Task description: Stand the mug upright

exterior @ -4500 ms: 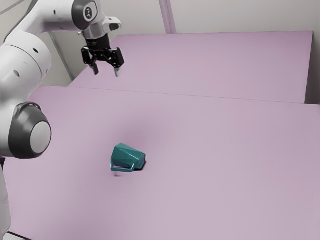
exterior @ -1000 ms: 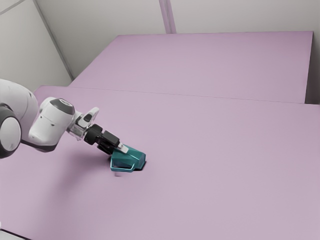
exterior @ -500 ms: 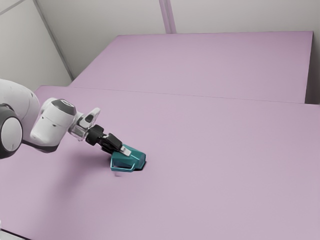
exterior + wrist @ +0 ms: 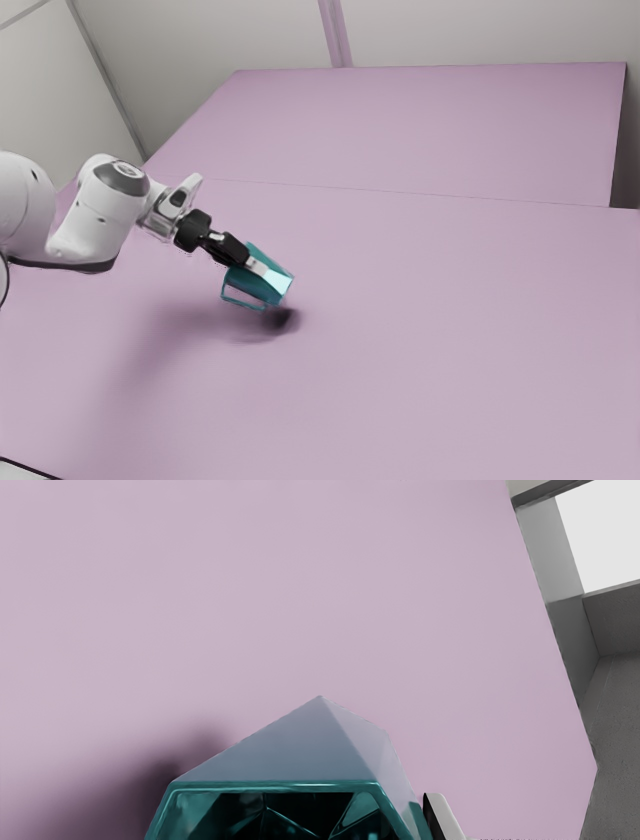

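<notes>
We have the mug (image 4: 257, 284) off the tabletop, tilted and not yet upright, over the exterior view's left half of that surface and well short of its far edge. Its mouth, with the rim (image 4: 275, 784) turned toward our hand, leans up and back, while the base slants down and away toward the exterior view's right. The handle (image 4: 240, 299) hangs on the side nearer that view's bottom edge, outside our grip. Our gripper (image 4: 268, 274) is closed on the mug's body, its fingers kept apart by the mug's width; one finger (image 4: 443, 814) lies along the outer wall, and where the other presses we cannot tell. Holding the mug from its mouth end probably makes sense because it leaves the base free to meet the table first. Below, a dark shadow (image 4: 281, 319) falls on the tabletop (image 4: 450, 350), apart from the mug, and that gap should give us room to turn it. We judge the righting to be partway along: the tilt must come out until the base is level, then we lower and let go. Releasing early could tip it back over, and the smooth, angled walls might slip.
</notes>
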{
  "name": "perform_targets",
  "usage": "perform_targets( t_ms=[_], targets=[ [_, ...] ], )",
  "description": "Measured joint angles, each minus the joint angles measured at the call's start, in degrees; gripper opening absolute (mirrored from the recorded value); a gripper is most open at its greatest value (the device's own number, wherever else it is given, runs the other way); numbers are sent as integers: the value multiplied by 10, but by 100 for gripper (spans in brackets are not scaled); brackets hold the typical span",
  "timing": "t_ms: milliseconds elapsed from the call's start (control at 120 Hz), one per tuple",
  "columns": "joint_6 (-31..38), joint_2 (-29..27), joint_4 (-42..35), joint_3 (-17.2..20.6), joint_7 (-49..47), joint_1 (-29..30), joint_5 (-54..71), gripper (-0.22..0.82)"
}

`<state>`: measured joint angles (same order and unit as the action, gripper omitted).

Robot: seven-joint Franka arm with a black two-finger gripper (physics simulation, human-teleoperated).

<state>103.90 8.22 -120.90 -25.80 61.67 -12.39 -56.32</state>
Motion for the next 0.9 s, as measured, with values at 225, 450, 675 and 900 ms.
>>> perform_targets(
  t_ms=[225,450,675,900],
  targets=[
    [28,-25,88,59,-48,-5,176,-17],
    [117,-23,99,125,-110,5,401,-17],
    [167,-22,95,171,-169,68,518,-17],
    [184,-22,79,194,-215,93,560,-17]
  ],
)
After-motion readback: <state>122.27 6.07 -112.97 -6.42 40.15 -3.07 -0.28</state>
